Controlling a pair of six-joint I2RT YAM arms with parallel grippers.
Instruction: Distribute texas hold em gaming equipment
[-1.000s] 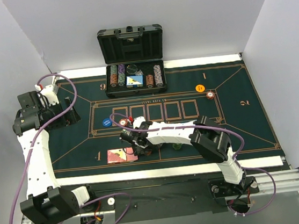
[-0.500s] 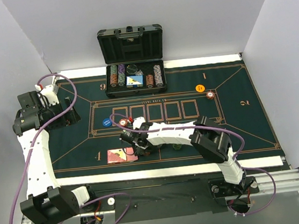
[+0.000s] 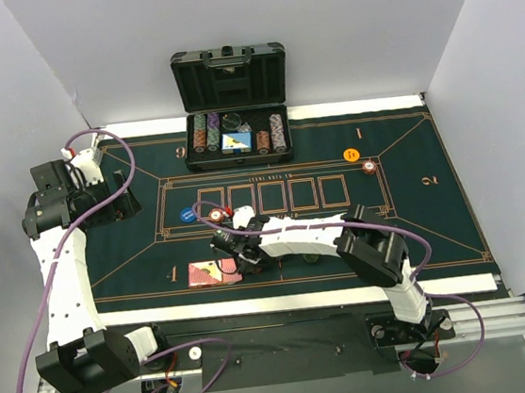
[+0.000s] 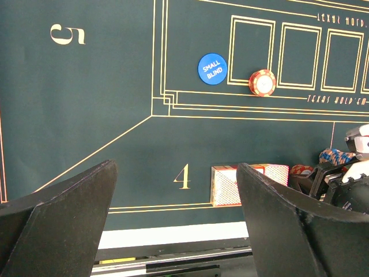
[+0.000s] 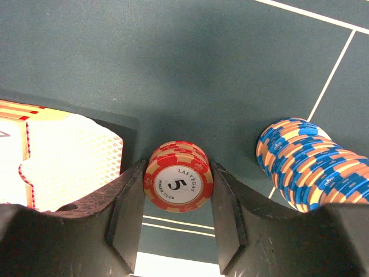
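Red chip stack [image 5: 178, 184] stands upright on the green felt, flat face up, its "5" reading toward the wrist camera. The right tool [image 5: 177, 173] has it pinched, one finger pressed to each side. It sits near the front edge of the tabletop [image 3: 436, 224]. Just left lie the red-backed cards [image 3: 207, 273], long side running left to right. On the right a blue-and-orange chip stack [image 5: 305, 164] leans (very close to that finger). Bare felt opens ahead, toward the printed card boxes. The left tool [image 4: 176, 167] hovers far left, spread wide, holding nothing. The small-blind disc [image 4: 212, 68] lies beyond it. The black case [image 3: 229, 77] stands open at the back, with pale walls around.
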